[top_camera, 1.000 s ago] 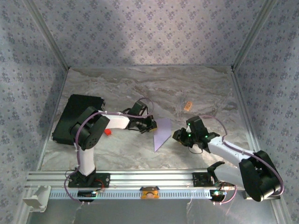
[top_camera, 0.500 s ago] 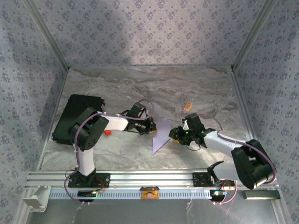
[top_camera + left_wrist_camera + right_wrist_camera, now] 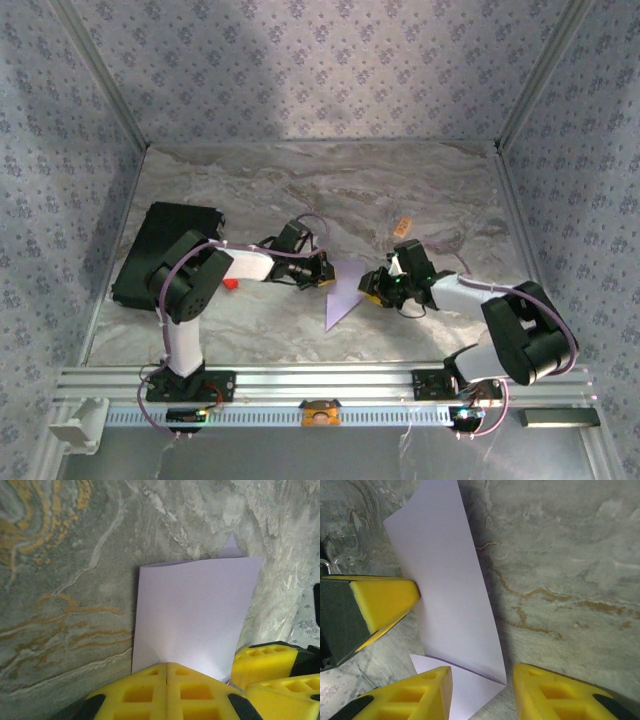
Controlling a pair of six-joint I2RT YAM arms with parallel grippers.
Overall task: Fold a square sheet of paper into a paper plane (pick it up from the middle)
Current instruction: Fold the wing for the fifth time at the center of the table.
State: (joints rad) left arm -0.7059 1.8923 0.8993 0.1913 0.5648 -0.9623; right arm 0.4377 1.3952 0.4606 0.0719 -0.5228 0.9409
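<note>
Near edge: aluminium rail (image 3: 320,385), both arm bases bolted on.

Mid-table, on the marbled tabletop (image 3: 420,190): paper sheet (image 3: 344,285), pale lavender, partly folded. Tapering to a point toward the rail. Lying between the two grippers.

Left gripper (image 3: 321,270): reaching in from the sheet's left side. Jaws fully closed. In the left wrist view, yellow pads (image 3: 145,690) pressed together on the sheet's near edge, paper pinched between them.

Right gripper (image 3: 373,288): just beside the sheet's right side. Jaws parted partway, nothing clamped. From the right wrist: a flat folded corner of the sheet lying in the gap between the two yellow pads. Ahead of them, a longer panel lifted off the table, throwing a shadow to its right. Left gripper's pad touching that panel from the left.

Beside the left arm: small red object (image 3: 231,284), well apart from the paper.

Farther left: black rectangular pad (image 3: 160,245), partly covered by the left arm.

Beyond the right gripper: small tan block (image 3: 402,227), apart from the paper.

Farthest: patterned walls (image 3: 320,70).
</note>
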